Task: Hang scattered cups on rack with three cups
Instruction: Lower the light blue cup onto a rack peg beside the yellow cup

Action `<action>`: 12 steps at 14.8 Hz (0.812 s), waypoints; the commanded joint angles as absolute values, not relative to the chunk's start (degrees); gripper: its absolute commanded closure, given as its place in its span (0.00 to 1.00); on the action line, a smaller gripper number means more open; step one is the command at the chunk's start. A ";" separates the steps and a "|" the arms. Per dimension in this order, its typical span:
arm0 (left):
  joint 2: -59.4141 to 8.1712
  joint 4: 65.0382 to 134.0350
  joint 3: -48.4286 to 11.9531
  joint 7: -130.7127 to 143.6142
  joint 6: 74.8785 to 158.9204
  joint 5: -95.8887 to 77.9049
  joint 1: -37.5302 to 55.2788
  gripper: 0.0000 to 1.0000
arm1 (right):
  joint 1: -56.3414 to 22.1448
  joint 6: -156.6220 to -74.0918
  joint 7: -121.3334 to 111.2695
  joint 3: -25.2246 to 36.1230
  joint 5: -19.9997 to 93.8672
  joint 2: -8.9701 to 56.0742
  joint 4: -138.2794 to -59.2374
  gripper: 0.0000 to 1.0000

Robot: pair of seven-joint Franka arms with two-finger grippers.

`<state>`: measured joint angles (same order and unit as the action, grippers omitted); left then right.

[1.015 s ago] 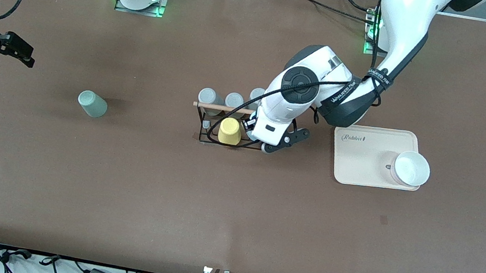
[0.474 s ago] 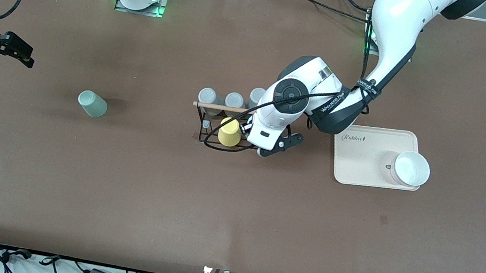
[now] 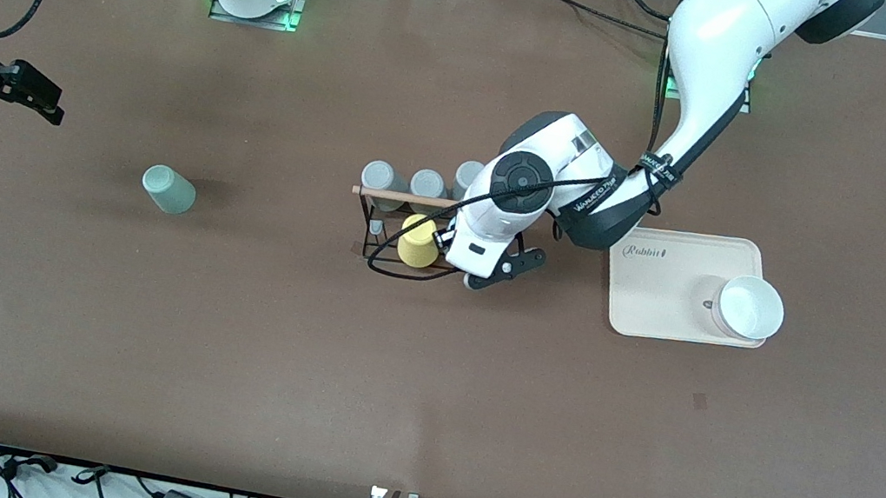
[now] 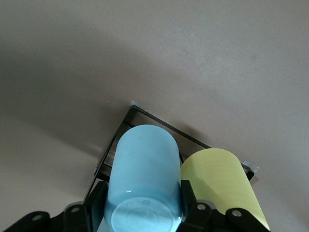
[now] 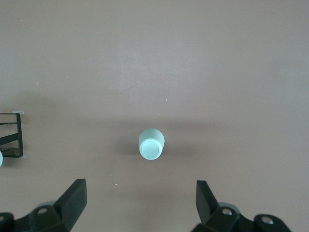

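Note:
The light blue cup [image 4: 144, 174] sits between the fingers of my left gripper [image 4: 142, 195], which is shut on its sides. It is bottom-up over the black wire rack [image 4: 145, 116], right beside the yellow cup [image 4: 224, 181] on a peg. In the front view the left hand covers the blue cup at the rack [image 3: 402, 197]. The pale mint cup [image 3: 169, 190] rests on the table toward the right arm's end. My right gripper [image 5: 140, 203] hangs open above the table, apart from the mint cup [image 5: 151, 144], at the table's end [image 3: 23, 90].
Three grey cups [image 3: 426, 183] hang on the rack's row farther from the front camera, the yellow cup [image 3: 417, 241] on the nearer row. A beige tray [image 3: 654, 303] with a white bowl [image 3: 750, 307] lies toward the left arm's end.
My left hand has come down a little over the rack, with the blue cup in it. The right arm has not moved.

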<state>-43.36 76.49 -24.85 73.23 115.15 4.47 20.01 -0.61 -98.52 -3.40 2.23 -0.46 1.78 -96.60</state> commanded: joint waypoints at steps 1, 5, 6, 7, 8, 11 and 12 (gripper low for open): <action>-43.86 75.59 -24.70 74.18 114.70 5.89 20.65 0.06 | -0.53 -98.00 -4.13 2.20 -0.35 2.37 -95.54 0.00; -42.20 75.24 -24.70 74.27 114.08 5.89 19.87 0.00 | -0.44 -98.26 -4.30 2.02 -0.26 2.72 -95.62 0.00; -40.97 75.23 -24.70 74.27 113.82 5.89 19.17 0.00 | -0.35 -98.09 -4.39 2.11 -0.26 2.72 -95.54 0.00; -39.91 75.23 -24.70 74.18 112.95 5.89 18.20 0.00 | -0.35 -98.00 -4.39 2.02 -0.26 2.64 -95.54 0.00; -38.34 75.23 -24.70 73.92 111.03 5.89 17.41 0.00 | -0.44 -98.00 -4.31 2.02 -0.26 2.64 -95.54 0.00; -34.55 75.67 -24.79 70.59 104.44 5.89 13.28 0.00 | -0.35 -98.00 -4.31 2.11 -0.09 2.64 -95.54 0.00; -33.41 75.67 -24.79 68.23 101.54 5.89 11.71 0.00 | -0.18 -98.00 -3.96 2.20 0.43 2.72 -95.54 0.00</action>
